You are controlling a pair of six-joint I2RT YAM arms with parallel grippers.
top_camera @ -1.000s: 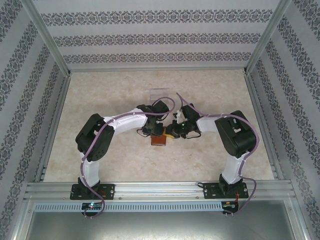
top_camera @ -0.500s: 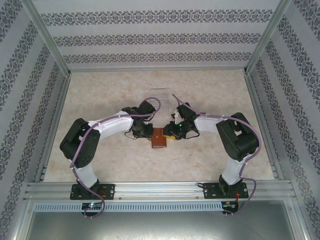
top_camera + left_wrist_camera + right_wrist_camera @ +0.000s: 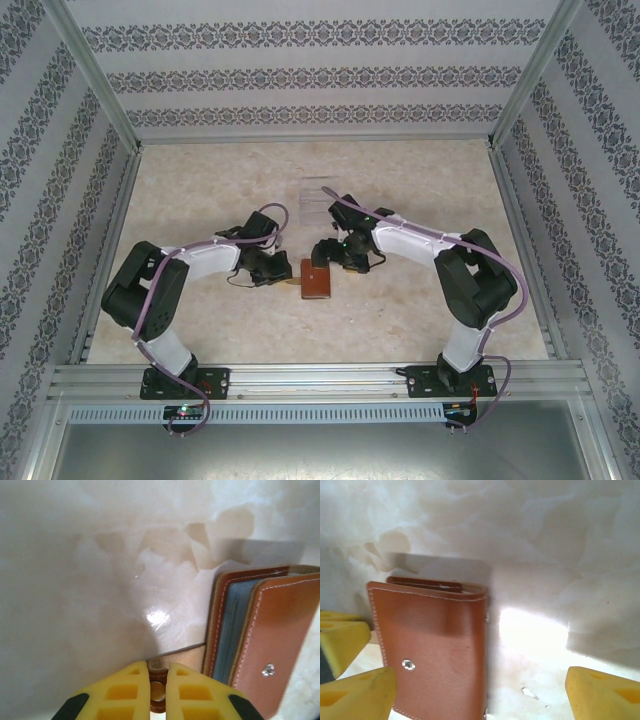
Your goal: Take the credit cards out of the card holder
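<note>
Right wrist, card holder (image 3: 432, 647) reddish-brown, folded; white-stitched

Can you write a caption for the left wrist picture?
The left gripper pinches the card holder by its strap tab on the table.

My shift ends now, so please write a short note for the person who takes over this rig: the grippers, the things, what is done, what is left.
Left gripper: shut on the tan strap tab of the card holder.
Right gripper: open, one finger on each side of the card holder, gripping nothing.
Card holder: flat on the table between the two grippers, leather flap folded over; blue-grey inner pockets show at its edge.
Done: strap unsnapped and pulled aside.
Left: open the flap and draw the credit cards out; none is out yet.
</note>
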